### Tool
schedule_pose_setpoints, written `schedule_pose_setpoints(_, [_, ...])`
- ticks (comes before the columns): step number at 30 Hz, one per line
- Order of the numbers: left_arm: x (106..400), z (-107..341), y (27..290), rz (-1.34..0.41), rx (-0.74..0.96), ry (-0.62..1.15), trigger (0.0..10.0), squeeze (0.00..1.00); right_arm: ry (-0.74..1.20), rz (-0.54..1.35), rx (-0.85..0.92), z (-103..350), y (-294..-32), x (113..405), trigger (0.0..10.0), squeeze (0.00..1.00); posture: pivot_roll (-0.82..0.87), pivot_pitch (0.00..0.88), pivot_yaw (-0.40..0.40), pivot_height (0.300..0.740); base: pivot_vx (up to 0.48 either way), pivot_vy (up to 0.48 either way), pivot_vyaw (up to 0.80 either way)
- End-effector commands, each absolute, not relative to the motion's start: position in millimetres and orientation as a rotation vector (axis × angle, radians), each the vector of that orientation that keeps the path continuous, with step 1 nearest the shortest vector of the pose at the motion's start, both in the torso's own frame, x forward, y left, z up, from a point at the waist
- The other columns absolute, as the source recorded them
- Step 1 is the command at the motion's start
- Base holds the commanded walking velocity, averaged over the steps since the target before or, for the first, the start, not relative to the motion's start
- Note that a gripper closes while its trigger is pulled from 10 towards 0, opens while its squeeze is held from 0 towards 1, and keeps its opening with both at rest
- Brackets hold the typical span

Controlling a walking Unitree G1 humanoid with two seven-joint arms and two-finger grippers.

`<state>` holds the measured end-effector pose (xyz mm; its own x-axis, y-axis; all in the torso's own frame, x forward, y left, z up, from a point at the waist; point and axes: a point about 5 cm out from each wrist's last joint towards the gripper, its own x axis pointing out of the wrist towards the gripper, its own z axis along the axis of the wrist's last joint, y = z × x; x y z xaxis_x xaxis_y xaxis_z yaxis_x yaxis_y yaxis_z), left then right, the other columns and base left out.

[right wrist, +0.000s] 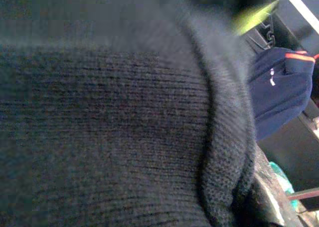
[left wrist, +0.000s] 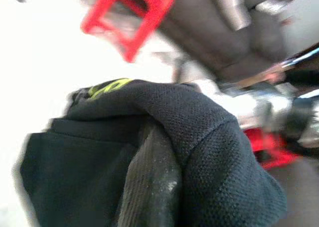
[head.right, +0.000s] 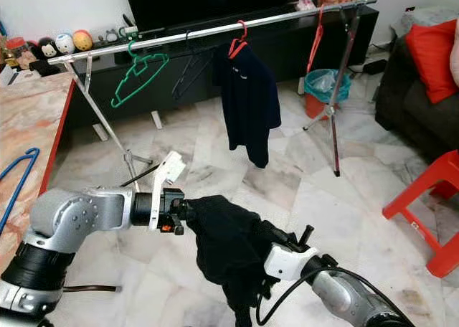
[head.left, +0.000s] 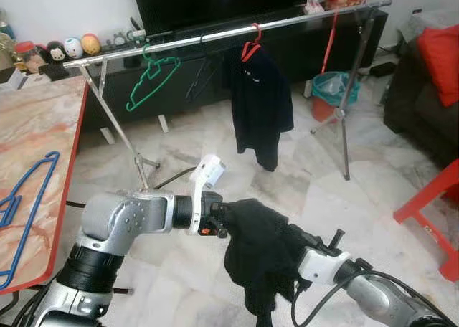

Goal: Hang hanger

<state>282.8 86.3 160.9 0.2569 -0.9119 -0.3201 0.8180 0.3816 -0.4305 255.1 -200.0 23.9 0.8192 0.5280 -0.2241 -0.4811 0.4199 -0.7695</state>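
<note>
Marble floor (head.left: 215, 148) open ahead, black garment (head.left: 262, 259) between both arms

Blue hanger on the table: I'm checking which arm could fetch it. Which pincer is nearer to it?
Left. The left pincer is at the black garment, just right of the table edge where the blue hanger lies. The right pincer is buried in the garment, farther right.

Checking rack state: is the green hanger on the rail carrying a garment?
No, the green hanger hangs bare on the rail.
</note>
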Motion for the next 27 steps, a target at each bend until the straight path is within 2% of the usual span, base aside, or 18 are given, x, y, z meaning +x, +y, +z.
schedule_pose_setpoints(1, [293.4,146.6,97.5,-1.071,-0.061,0.529,10.0,0.0,-0.076,0.633,-0.895,26.9,-195.0,255.0,0.0,0.0,0.04,0.015,0.115,0.74,0.0,0.0,0.0])
schedule_pose_setpoints(3, [298.9,138.1,102.6,-1.015,0.005,0.514,10.0,0.0,-0.065,0.633,-0.876,26.4,-195.1,254.6,0.0,0.0,0.04,0.016,0.115,0.74,0.0,0.0,0.0])
schedule_pose_setpoints(8, [309.0,110.7,123.3,-0.863,-0.032,0.528,10.0,0.0,-0.022,0.625,-0.781,24.4,-196.2,251.4,0.0,0.0,0.04,0.014,0.112,0.74,0.0,0.0,0.0])
schedule_pose_setpoints(10, [306.5,92.6,130.8,-0.832,0.016,0.567,10.0,0.0,-0.007,0.614,-0.751,23.9,-198.2,250.1,0.0,0.0,0.03,0.015,0.111,0.74,0.0,0.0,0.0])
schedule_pose_setpoints(13, [301.7,73.5,140.0,-0.791,-0.006,0.595,10.0,0.0,0.032,0.625,-0.719,20.8,-202.1,246.0,0.0,0.0,0.02,0.018,0.109,0.74,0.0,0.0,0.0])
schedule_pose_setpoints(20, [286.7,41.7,153.0,-0.798,-0.001,0.625,10.0,0.0,0.159,0.69,-0.647,8.0,-209.1,233.1,0.0,0.0,0.03,0.016,0.099,0.74,0.0,0.0,0.0])
schedule_pose_setpoints(22, [277.1,18.9,162.8,-0.751,0.041,0.702,10.0,0.0,0.225,0.706,-0.567,1.2,-209.4,227.8,0.0,0.0,0.02,0.018,0.097,0.74,0.0,0.0,0.0])
schedule_pose_setpoints(27, [274.1,8.5,170.2,-0.683,0.043,0.722,10.0,0.0,0.289,0.721,-0.492,-7.9,-208.2,218.9,0.0,0.0,0.03,0.02,0.094,0.74,0.0,0.0,0.0])
